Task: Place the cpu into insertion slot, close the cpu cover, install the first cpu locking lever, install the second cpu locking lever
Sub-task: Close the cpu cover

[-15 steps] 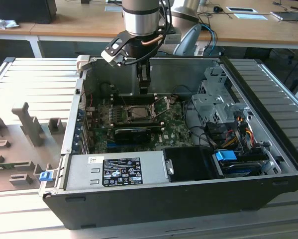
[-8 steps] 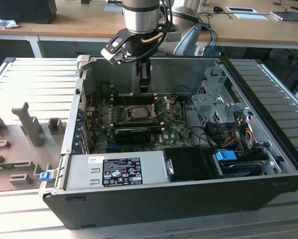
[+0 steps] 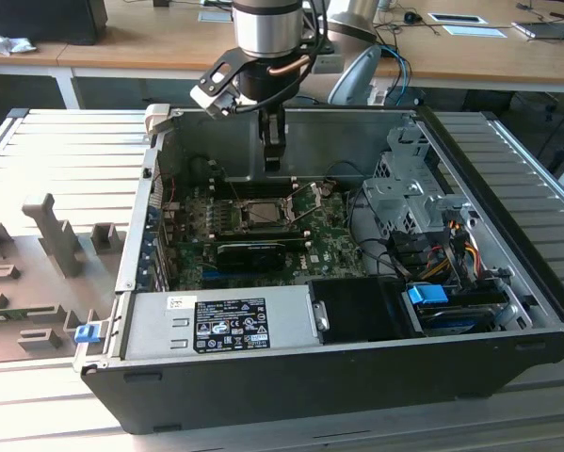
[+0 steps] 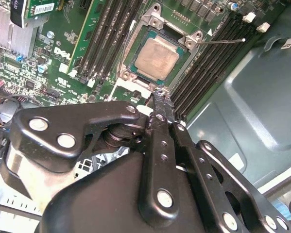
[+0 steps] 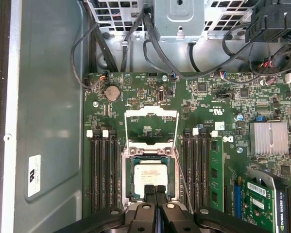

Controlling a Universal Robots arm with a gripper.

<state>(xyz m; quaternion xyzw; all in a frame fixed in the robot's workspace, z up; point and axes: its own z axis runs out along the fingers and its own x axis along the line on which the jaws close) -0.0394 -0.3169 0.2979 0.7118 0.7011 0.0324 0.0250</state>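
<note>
Sitting flat in the insertion slot [image 5: 150,155], the cpu [image 5: 149,174] shows its pale face in both wrist views, with the clenched, empty claw [image 5: 156,193] poised at one edge of it. The first wrist view adds the cpu cover [image 5: 151,113] swung open against the green motherboard [image 5: 208,97], while the exterior view shows the claw hanging inside the open computer case [image 3: 357,386].

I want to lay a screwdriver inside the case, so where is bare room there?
Bare: the case's metal floor beside the memory slots. Crowded: around the cpu, where the gripper hovers, and the cables by the drive cage.
</note>
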